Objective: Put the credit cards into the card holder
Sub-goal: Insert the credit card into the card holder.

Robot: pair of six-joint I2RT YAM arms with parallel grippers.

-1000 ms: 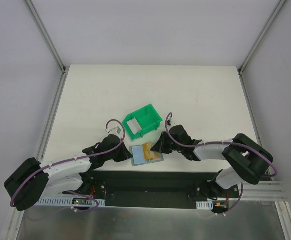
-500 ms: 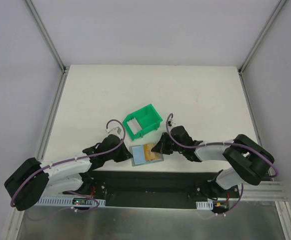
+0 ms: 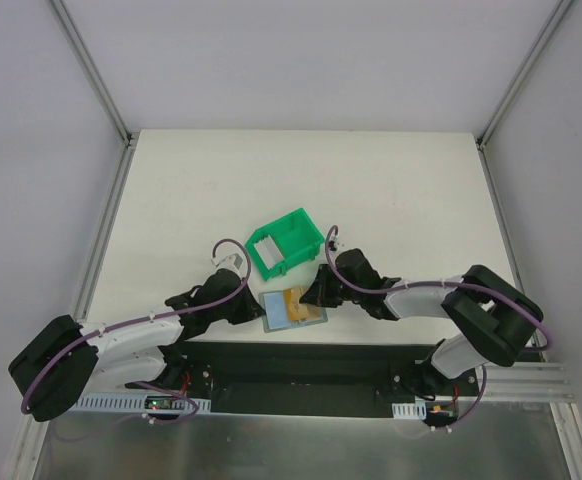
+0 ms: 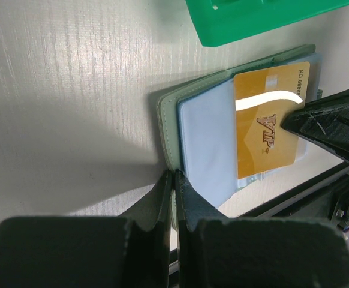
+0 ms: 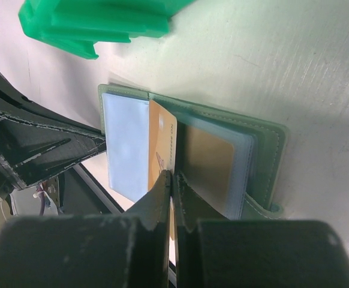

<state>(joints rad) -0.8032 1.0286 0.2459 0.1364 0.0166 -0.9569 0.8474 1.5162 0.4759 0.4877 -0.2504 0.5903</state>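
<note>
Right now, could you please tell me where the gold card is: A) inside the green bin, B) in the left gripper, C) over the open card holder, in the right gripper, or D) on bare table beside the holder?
C: the gold card lies across the open card holder with the right gripper closed on its edge.

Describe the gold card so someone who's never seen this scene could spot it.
Find the bright green bin; right beside it lies the open grey-green card holder. The gold card rests on its clear pockets, pinched at one edge by the right gripper; unlike the pale blue panel beside it, it reads VIP with a white curved stripe.
</note>
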